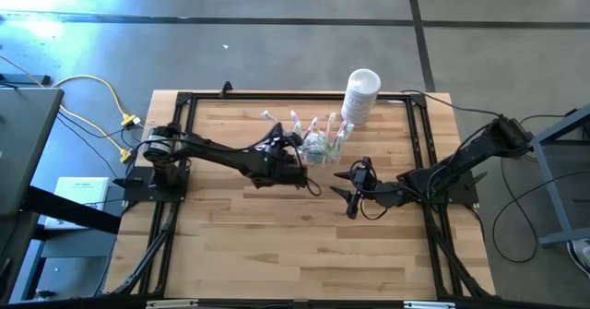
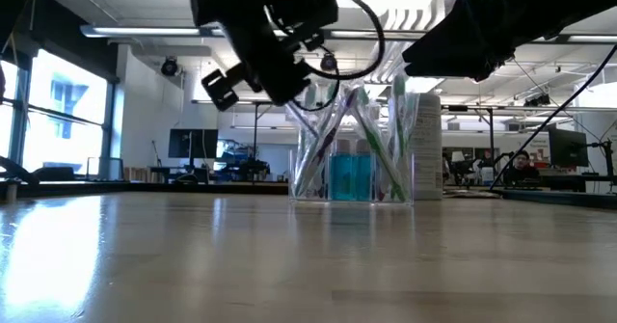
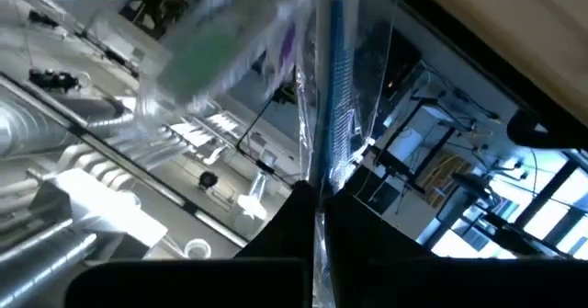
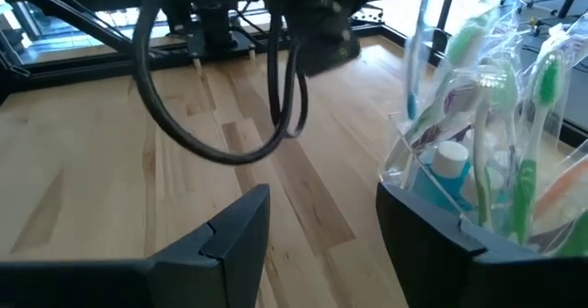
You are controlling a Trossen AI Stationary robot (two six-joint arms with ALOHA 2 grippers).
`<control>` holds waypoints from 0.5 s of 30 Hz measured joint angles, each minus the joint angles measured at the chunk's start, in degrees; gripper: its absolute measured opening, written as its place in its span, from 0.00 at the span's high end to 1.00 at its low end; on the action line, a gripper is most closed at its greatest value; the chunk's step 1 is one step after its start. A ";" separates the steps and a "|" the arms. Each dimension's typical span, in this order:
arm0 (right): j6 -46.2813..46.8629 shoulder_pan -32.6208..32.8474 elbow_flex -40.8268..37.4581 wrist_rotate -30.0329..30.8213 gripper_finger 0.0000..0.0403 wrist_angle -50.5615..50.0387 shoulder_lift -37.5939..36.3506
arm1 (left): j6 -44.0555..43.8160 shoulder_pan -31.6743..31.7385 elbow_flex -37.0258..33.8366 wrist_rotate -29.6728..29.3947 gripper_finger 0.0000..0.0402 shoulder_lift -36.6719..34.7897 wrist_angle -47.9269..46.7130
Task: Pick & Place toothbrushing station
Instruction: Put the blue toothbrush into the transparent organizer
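High view, station: toothbrushing station (image 1: 322, 145) stands on the wooden table (image 1: 277, 244), toward 12 o'clock from the table's middle.
Station contents: wrapped toothbrushes (image 4: 537, 96) lean outward from the clear compartments; a blue-bodied item with a white cap (image 4: 448, 161) sits low inside.
Left gripper: left gripper (image 1: 306, 159) reaches in from 9 o'clock, fingers pressed together on a wrapped toothbrush; the wrist view shows the blue toothbrush in its clear wrapper running up from between the dark fingertips.
Right gripper: right gripper (image 1: 349, 188) lies at about 5 o'clock from the station, near but apart from it, fingers (image 4: 230, 230) spread, nothing between them.
White container: white cylindrical container (image 1: 360, 95) stands at the table's far edge, roughly 1 o'clock from the station.
Low view: station base rests flat on the tabletop, the white container just behind it.
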 joint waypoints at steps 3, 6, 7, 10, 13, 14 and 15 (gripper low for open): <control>-0.17 0.00 0.00 -0.01 0.52 -0.06 0.00 | 5.05 0.02 -0.24 1.83 1.00 0.51 4.62; -0.24 0.00 0.00 -0.01 0.52 -0.04 0.00 | 8.63 0.24 0.01 4.26 1.00 1.05 7.54; -0.24 0.00 0.00 0.00 0.52 -0.04 0.00 | 9.21 0.42 -0.10 4.71 1.00 1.21 7.49; -0.24 0.00 0.00 -0.01 0.52 -0.08 0.00 | 9.46 1.02 -0.13 4.73 1.00 1.23 6.77; -0.24 0.00 0.00 -0.02 0.52 -0.10 0.00 | 8.36 1.35 -0.13 3.55 1.00 1.16 6.16; -0.24 0.00 0.00 -0.01 0.52 -0.10 0.00 | 8.00 1.63 -0.16 3.48 1.00 0.90 6.11; -0.27 0.00 0.00 -0.01 0.52 -0.14 0.00 | 7.96 1.54 -0.16 3.41 1.00 0.67 6.14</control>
